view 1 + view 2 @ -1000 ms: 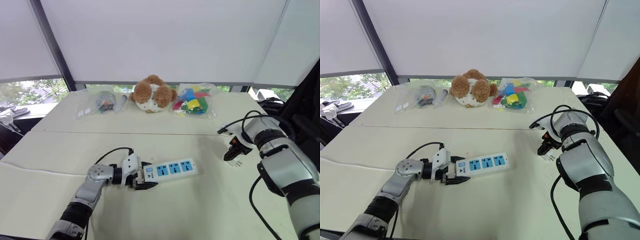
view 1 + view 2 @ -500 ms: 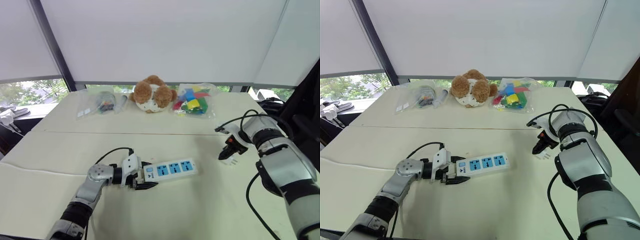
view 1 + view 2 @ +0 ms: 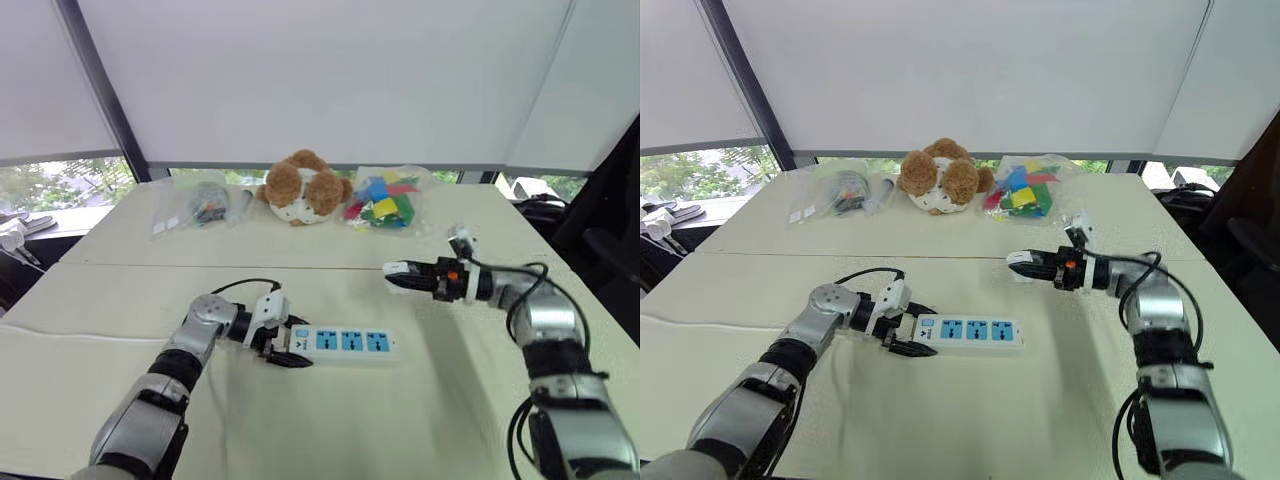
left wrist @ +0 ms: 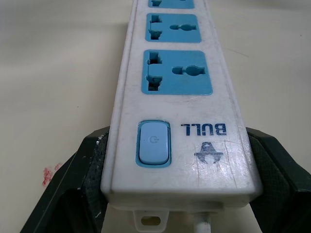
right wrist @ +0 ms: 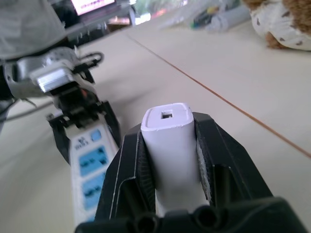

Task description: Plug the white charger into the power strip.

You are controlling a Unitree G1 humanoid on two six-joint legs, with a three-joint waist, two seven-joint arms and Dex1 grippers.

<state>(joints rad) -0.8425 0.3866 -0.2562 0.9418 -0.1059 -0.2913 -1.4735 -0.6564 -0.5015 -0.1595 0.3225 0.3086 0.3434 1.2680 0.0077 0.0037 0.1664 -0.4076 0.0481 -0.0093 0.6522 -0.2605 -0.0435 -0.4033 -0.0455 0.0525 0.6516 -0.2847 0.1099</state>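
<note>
The white power strip point(image 3: 346, 342) with three blue sockets lies flat on the cream table point(image 3: 330, 430), near the middle. My left gripper point(image 3: 284, 356) is shut on its switch end; in the left wrist view the black fingers point(image 4: 73, 189) press both sides of the strip point(image 4: 175, 121). My right gripper point(image 3: 396, 277) hovers above the table, right of and beyond the strip, pointing left. It is shut on the white charger point(image 5: 170, 141), whose end sticks out between the fingers point(image 5: 129, 160). The right wrist view shows the strip point(image 5: 92, 174) lying below and ahead of the charger.
Along the table's far edge sit a brown teddy bear point(image 3: 303, 187), a clear bag of coloured blocks point(image 3: 385, 200) and a clear bag of small items point(image 3: 205, 205). The arm's black cable point(image 3: 240, 287) loops over my left wrist. A seam point(image 3: 330, 268) crosses the table.
My right arm swung in from the table's right edge and now points left, holding the charger over the middle. The left gripper turned the strip from slanted to level.
</note>
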